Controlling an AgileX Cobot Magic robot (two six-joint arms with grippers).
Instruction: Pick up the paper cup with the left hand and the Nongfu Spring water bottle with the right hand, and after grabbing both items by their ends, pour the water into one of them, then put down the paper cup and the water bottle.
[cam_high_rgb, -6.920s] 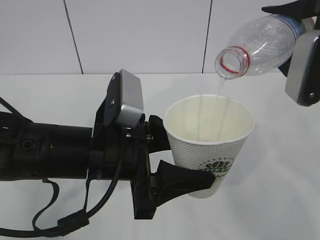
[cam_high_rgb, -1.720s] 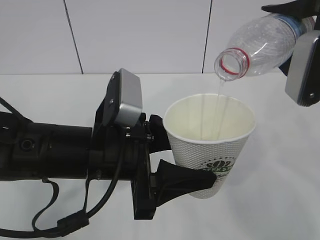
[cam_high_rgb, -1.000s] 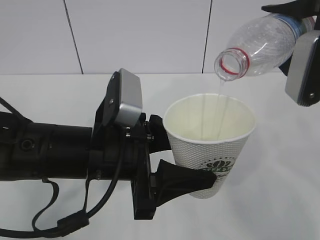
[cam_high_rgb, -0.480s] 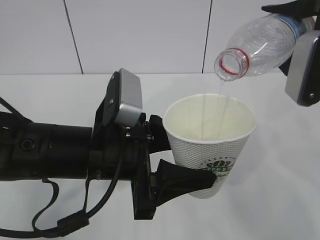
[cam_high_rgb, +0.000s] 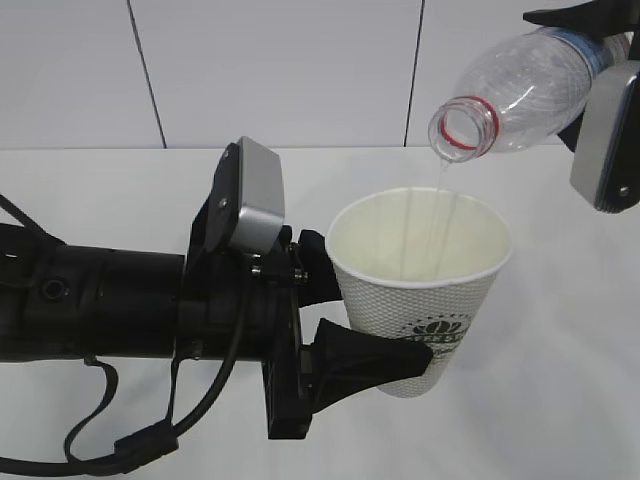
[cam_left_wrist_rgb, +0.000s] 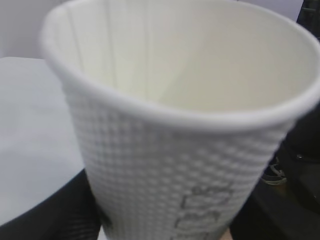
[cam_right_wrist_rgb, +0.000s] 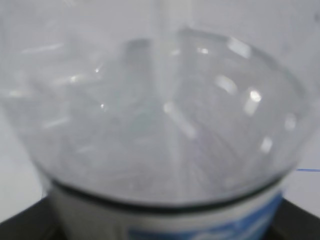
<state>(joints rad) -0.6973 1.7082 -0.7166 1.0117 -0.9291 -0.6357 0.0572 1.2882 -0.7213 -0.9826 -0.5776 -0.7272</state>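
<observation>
The white dimpled paper cup with a green logo is held upright above the table, my left gripper shut on its lower body. In the left wrist view the paper cup fills the frame, with black fingers at both lower corners. Up at the right, my right gripper is shut on the base end of the clear Nongfu Spring water bottle. The bottle is tilted with its red-ringed mouth down over the cup. A thin stream of water falls into the cup. The bottle fills the right wrist view.
A white table lies under both arms, with a white panelled wall behind. A black cable loops below the left arm at the lower left.
</observation>
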